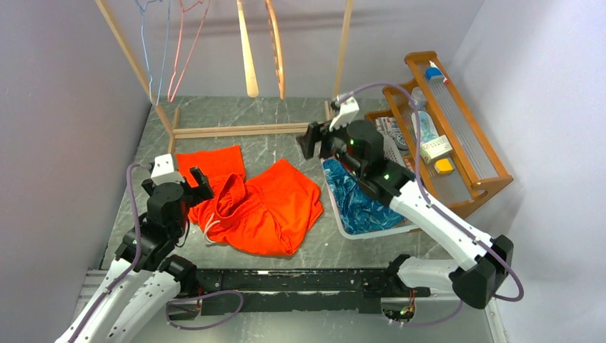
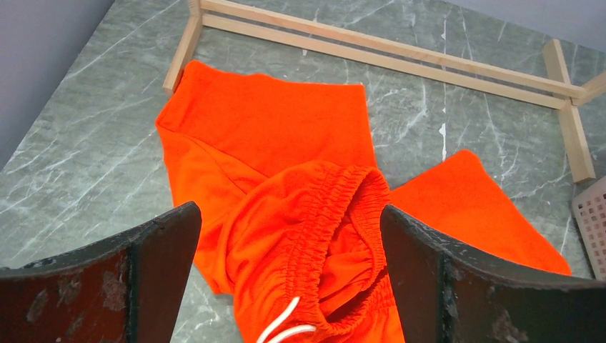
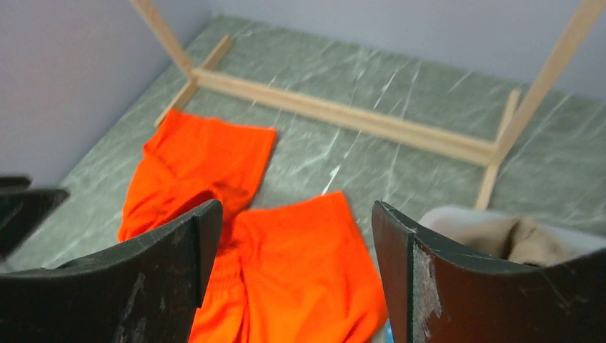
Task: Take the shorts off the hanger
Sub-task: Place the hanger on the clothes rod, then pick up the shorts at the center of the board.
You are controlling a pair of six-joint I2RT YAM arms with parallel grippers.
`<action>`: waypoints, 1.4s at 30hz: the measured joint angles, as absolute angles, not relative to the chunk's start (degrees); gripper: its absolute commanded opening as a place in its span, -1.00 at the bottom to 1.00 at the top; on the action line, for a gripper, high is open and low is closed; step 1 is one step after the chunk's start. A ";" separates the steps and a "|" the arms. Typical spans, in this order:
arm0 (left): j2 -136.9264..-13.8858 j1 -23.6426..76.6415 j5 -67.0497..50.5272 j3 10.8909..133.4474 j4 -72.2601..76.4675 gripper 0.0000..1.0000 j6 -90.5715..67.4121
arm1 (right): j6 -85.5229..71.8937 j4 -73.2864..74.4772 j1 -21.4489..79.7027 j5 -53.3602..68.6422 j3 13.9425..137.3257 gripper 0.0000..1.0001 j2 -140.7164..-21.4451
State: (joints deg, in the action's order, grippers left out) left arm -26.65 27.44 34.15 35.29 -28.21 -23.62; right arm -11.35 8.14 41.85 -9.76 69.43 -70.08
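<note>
Orange, and bright, the orange shorts (image 1: 257, 204) lie crumpled on the grey marbled table (image 1: 286, 114), left of centre, with one leg spread toward the far left and the other toward the right. From the left wrist view we see their elastic waistband (image 2: 343, 214) gaping open and a loop of white drawstring (image 2: 286, 325) at its near edge.

The left gripper (image 2: 289, 214) hangs above that waistband with its fingers spread wide and nothing between them. The right gripper (image 3: 294, 211) is raised over the table's far right part; its fingers are also parted and empty.

Just right of the orange pair sits a white basket (image 1: 379, 230). In it we see the blue patterned shorts (image 1: 357, 200), partly under the right arm, and the right wrist view shows tan fabric (image 3: 522, 239) inside the pale rim.

Further right, against the wall, stands a slanted wooden tray (image 1: 486, 153) holding clear containers (image 1: 391, 132), a small box (image 1: 436, 148) and a yellow item (image 1: 444, 166).

At the far edge stands the wooden clothes rack (image 1: 243, 131). From its top hang a blue wire hanger (image 1: 154, 50), a pink wire hanger (image 1: 187, 43) and two wooden hangers (image 1: 246, 57).
</note>
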 measured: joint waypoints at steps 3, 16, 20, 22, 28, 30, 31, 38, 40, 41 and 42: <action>-27.24 27.44 34.46 35.29 -28.71 0.98 -24.32 | -14.31 4.10 41.85 -4.80 59.81 0.59 -66.85; -28.95 27.44 40.10 37.17 -32.62 0.98 -29.74 | -12.43 -14.28 55.68 7.88 43.59 0.99 -77.47; -28.71 27.44 42.81 37.95 -34.46 0.98 -32.14 | -6.15 -23.97 58.28 10.28 43.22 1.00 -85.27; -28.21 27.44 44.05 38.09 -35.48 0.98 -33.23 | -2.24 -27.86 58.41 12.62 43.22 1.00 -88.92; -26.44 27.44 46.37 38.11 -37.58 0.98 -35.70 | 10.68 -35.24 59.27 21.43 44.82 0.99 -96.42; -26.24 27.44 46.57 38.11 -37.87 0.98 -36.05 | 13.87 -36.53 59.46 24.27 46.72 1.00 -99.04; -26.22 27.44 46.61 38.11 -37.98 0.98 -36.12 | 15.51 -36.91 59.55 25.78 48.05 1.00 -100.53; -26.39 27.44 46.98 38.15 -38.30 0.98 -36.45 | 25.69 -32.64 59.59 32.84 59.77 1.00 -109.01; -26.50 27.44 46.98 38.22 -38.41 0.98 -36.42 | 26.94 -30.85 59.55 33.65 62.35 1.00 -110.65; -26.52 27.44 46.98 38.22 -38.41 0.98 -36.36 | 27.46 -29.41 59.51 34.04 64.36 1.00 -112.01; -26.52 27.44 46.98 38.22 -38.41 0.99 -36.25 | 27.94 -27.75 59.48 34.13 66.32 1.00 -113.43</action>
